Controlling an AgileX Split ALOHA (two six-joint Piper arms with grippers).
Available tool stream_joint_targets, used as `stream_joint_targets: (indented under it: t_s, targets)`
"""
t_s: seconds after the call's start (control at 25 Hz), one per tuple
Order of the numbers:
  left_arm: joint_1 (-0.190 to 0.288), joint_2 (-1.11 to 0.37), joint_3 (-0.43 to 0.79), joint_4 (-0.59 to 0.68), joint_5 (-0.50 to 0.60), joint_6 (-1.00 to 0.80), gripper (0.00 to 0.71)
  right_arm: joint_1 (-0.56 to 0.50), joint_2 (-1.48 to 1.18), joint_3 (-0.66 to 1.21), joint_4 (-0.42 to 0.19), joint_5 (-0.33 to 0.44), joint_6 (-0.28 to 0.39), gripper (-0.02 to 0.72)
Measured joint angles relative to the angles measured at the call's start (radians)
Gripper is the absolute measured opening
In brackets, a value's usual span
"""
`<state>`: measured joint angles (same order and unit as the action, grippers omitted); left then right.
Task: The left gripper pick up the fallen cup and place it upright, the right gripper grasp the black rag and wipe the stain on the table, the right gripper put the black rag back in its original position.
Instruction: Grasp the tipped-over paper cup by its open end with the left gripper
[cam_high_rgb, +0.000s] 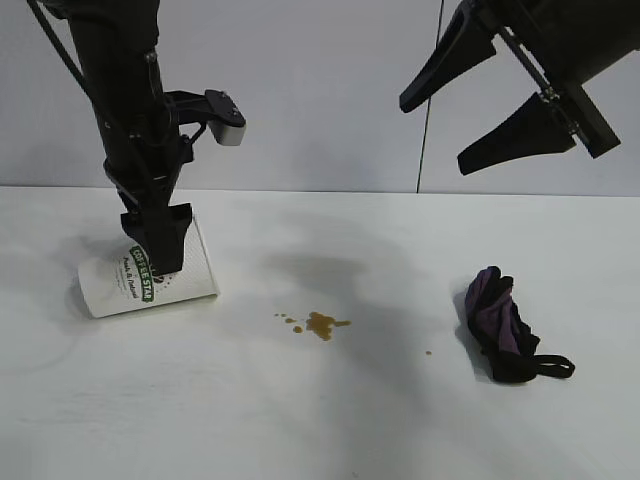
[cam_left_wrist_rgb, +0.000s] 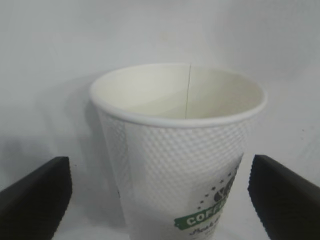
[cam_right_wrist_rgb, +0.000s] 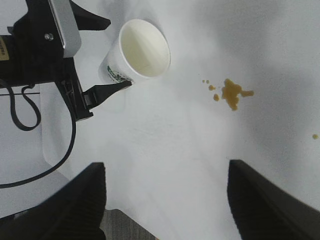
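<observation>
The white cup (cam_high_rgb: 150, 283) with its green logo lies on its side at the left of the table (cam_high_rgb: 300, 420). My left gripper (cam_high_rgb: 157, 240) reaches down over it, open. In the left wrist view its fingers (cam_left_wrist_rgb: 35, 197) stand on either side of the cup (cam_left_wrist_rgb: 180, 145), with a gap on both sides. The brown stain (cam_high_rgb: 320, 323) is near the table's middle. To its right lies the black rag (cam_high_rgb: 503, 325) with purple folds and a loop strap. My right gripper (cam_high_rgb: 436, 135) hangs high at the upper right, open and holding nothing. The right wrist view looks down on the cup (cam_right_wrist_rgb: 141, 50) and the stain (cam_right_wrist_rgb: 232, 93).
A pale wall stands behind the table's far edge. Tiny droplets (cam_high_rgb: 428, 352) lie between the stain and the rag. The left arm's cable (cam_right_wrist_rgb: 30, 150) hangs by the table's edge in the right wrist view.
</observation>
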<state>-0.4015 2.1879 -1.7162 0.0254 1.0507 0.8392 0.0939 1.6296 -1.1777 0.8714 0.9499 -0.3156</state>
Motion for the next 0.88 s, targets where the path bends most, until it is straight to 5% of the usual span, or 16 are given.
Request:
stream_joint_targets:
  t_s: [0.44, 0.88]
  targets:
    - [-0.074, 0.052, -0.001, 0.048, -0.005, -0.011, 0.687, 0.000, 0.000, 0.000, 0.000, -0.005, 0.000, 0.473]
    - [-0.081, 0.070, -0.003, 0.083, -0.008, -0.061, 0.675, 0.000, 0.000, 0.000, 0.000, -0.005, 0.000, 0.473]
